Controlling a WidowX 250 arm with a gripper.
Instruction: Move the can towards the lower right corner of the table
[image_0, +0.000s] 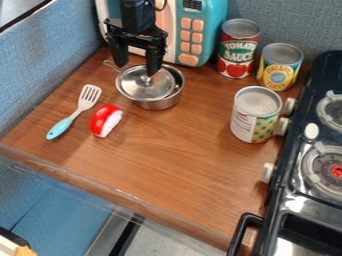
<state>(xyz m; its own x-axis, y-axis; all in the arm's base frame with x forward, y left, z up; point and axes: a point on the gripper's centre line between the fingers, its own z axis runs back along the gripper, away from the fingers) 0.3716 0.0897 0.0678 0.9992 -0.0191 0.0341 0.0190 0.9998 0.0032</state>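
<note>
My gripper (137, 59) hangs at the upper left in the camera view, its fingers spread apart above the small metal pot, nothing held between them. Three cans stand upright on the right side of the wooden table (167, 165). The nearest is a can with a green-and-yellow patterned label (255, 116), close beside the stove's knobs. Behind it stand a yellow-labelled can (279, 67) and a taller red and green tomato can (238, 49). All three are well to the right of the gripper.
Below the gripper is the metal pot with its lid (162, 99). A spatula (83, 104) and a red-and-white toy piece (105, 120) lie at left. The teal toy microwave (210, 30) is behind; the black stove (294, 175) borders the right side.
</note>
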